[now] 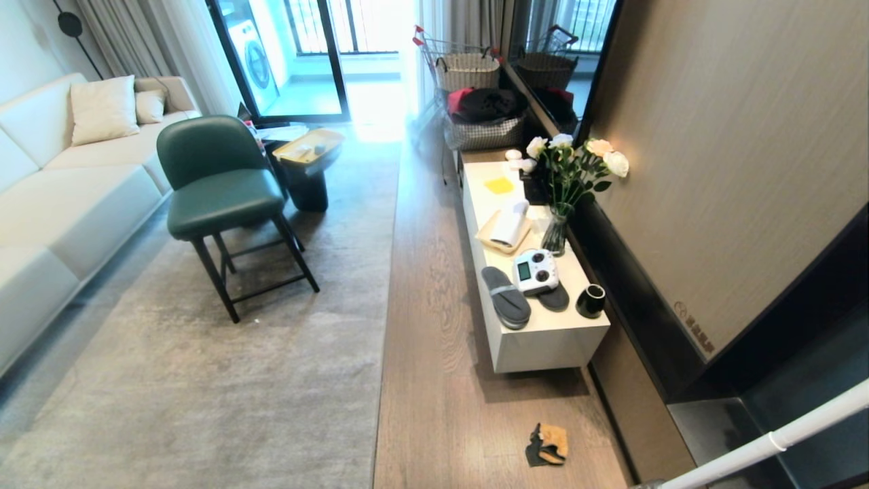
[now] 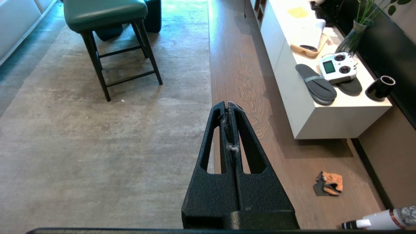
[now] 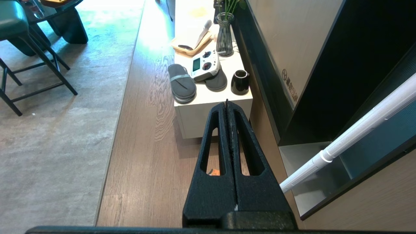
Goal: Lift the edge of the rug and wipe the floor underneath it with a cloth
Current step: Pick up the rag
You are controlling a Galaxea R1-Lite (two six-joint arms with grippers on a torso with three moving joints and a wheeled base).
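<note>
Nearest, pressed tight together and holding nothing: left gripper (image 2: 227, 105), black and grainy, with wisps of lint caught along the seam, hanging over the rug's border. Likewise shut and empty: right gripper (image 3: 227, 103), same wedge shape, poised above the bare planks in front of the cabinet end. Neither arm in the head view.

Judged as the very start: nothing picked up, rug lying flat, no wiping begun.

Just ahead on the floor (image 1: 441, 407), lying crumpled: the cloth (image 1: 547, 444), soft and floppy, orange-yellow face showing with dark grey folded beneath, near the wall base and well apart from the rug. Floor itself light brown wood-grain planks, hard and smooth, dark streaks along the grain.

To the left, running straight away from the robot: the rug edge (image 1: 381, 353), border of a pale grey short-pile rug, flat against the planks, no backing showing.

Next move, probably: opening the right jaws and lowering onto the cloth to pinch a raised fold, while the left drops to the border to nip and peel it up. Thin, flat edge likely hard to get under; limp cloth likely to bunch.

Further off: white boxy cabinet (image 1: 543, 339) carrying grey slippers (image 1: 506, 297), a white remote controller (image 1: 535, 271), a glossy black cup (image 1: 590, 300) and a glass vase of roses (image 1: 563, 204). Beyond, on the rug, a green padded chair (image 1: 220, 197) on thin black legs.
</note>
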